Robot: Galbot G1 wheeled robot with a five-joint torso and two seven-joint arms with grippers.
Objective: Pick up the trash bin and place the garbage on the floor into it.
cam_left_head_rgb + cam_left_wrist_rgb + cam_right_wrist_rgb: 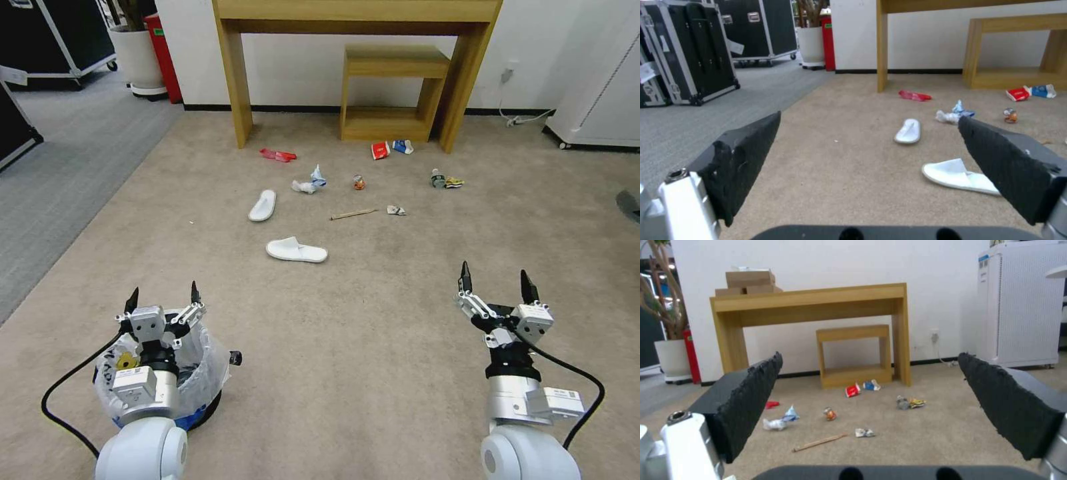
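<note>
The trash bin (205, 357), lined with a crinkly clear bag, stands on the beige floor (373, 333) at lower left, partly hidden under my left arm. My left gripper (164, 292) hovers open over the bin's far rim, holding nothing. Level with it on the right, my right gripper (496, 273) is open and empty above bare carpet. The garbage lies ahead: two white slippers (263, 205) (297, 251), a red wrapper (278, 155), tissues (305, 187), a small can (359, 182), a wooden stick (353, 214), a red cup (380, 151), a carton (403, 147) and a bottle (438, 178).
A wooden desk (233, 80) with a small wooden stool (395, 61) under it stands against the far wall. Grey ribbed carpet (60, 173), black flight cases (689, 50) and a white plant pot (138, 57) lie to the left. A white cabinet (600, 87) stands at right.
</note>
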